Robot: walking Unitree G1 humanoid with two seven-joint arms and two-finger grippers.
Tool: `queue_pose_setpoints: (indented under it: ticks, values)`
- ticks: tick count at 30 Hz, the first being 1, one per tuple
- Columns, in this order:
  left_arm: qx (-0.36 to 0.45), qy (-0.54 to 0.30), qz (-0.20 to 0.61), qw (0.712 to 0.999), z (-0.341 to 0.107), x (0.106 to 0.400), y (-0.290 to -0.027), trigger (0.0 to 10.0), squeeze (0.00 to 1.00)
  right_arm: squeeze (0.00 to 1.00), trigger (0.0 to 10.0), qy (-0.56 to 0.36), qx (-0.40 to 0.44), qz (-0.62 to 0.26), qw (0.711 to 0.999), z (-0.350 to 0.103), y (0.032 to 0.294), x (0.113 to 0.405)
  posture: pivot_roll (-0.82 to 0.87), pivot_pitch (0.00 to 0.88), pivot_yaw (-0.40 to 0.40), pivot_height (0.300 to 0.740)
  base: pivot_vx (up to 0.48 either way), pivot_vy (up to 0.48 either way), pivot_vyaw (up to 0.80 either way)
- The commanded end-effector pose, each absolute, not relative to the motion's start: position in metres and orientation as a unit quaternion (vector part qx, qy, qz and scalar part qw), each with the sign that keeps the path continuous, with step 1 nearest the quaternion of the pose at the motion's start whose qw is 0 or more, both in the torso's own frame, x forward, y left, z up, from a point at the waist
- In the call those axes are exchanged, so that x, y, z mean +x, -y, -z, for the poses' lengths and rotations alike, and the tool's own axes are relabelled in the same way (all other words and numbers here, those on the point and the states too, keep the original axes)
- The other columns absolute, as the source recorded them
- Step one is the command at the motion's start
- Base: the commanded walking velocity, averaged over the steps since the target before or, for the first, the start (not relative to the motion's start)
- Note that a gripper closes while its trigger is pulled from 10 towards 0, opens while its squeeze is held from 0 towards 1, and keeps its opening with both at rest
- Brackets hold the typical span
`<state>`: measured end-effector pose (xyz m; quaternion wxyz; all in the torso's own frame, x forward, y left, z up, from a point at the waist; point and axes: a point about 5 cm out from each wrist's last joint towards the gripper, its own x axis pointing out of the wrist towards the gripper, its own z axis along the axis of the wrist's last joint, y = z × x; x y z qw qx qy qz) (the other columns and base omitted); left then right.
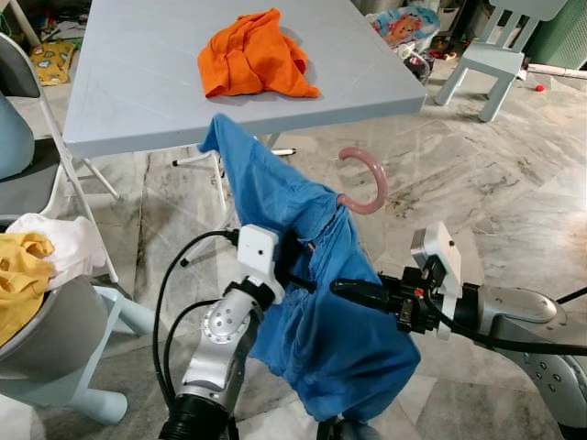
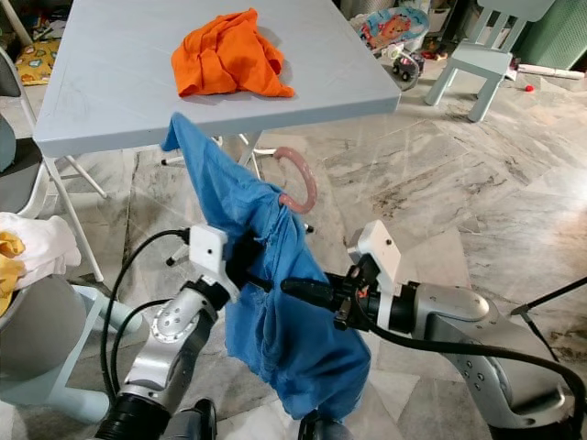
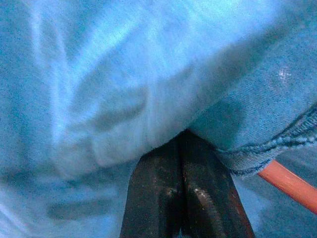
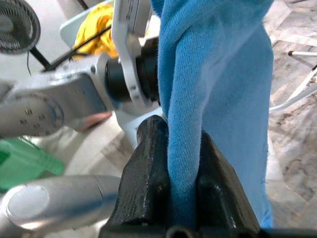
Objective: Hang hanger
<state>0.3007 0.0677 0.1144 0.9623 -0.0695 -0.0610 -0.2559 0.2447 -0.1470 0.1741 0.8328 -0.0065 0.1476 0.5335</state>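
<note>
Shirt on hanger | left claw — pinched | right claw — pinching shirt

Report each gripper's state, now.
Left gripper: shut, under the blue shirt.
Right gripper: shut on the blue shirt.

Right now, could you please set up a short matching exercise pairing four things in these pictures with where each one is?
1. orange garment
2. blue garment
3. pink hook
4. yellow cloth

A. in the grey basket
B. sticking out above the blue collar
C. on the light table
D. between the right gripper fingers

Pairs: 1-C, 2-D, 3-B, 4-A
</note>
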Motion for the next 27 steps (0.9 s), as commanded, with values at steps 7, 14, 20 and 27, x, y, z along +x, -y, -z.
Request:
queue_pose_setpoints:
  ticks: [7, 14, 20, 27]
  values:
    - [-0.064, 0.063, 0.235, 0.968, -0.116, 0.305, -0.073, 0.0, 0.00, 0.00, 10.0, -0.155, -0.089, -0.495, 0.850, -0.157, 0.152, 0.250, -0.06, 0.184, -0.057, 0.740, 0.000, 0.000, 0.00]
    - [-0.063, 0.062, 0.231, 0.969, -0.115, 0.304, -0.075, 0.0, 0.00, 0.00, 10.0, -0.144, -0.191, -0.438, 0.867, -0.150, 0.164, 0.265, -0.06, 0.184, -0.057, 0.740, 0.000, 0.000, 0.00]
    - [-0.063, 0.061, 0.233, 0.969, -0.115, 0.304, -0.075, 0.0, 0.00, 0.00, 10.0, -0.153, -0.225, -0.388, 0.881, -0.140, 0.176, 0.277, -0.05, 0.187, -0.057, 0.740, 0.000, 0.000, 0.00]
    - [-0.055, 0.065, 0.221, 0.971, -0.118, 0.308, -0.085, 0.0, 0.00, 0.00, 10.0, -0.170, -0.282, -0.381, 0.864, -0.129, 0.194, 0.277, -0.05, 0.188, -0.057, 0.740, 0.000, 0.000, 0.00]
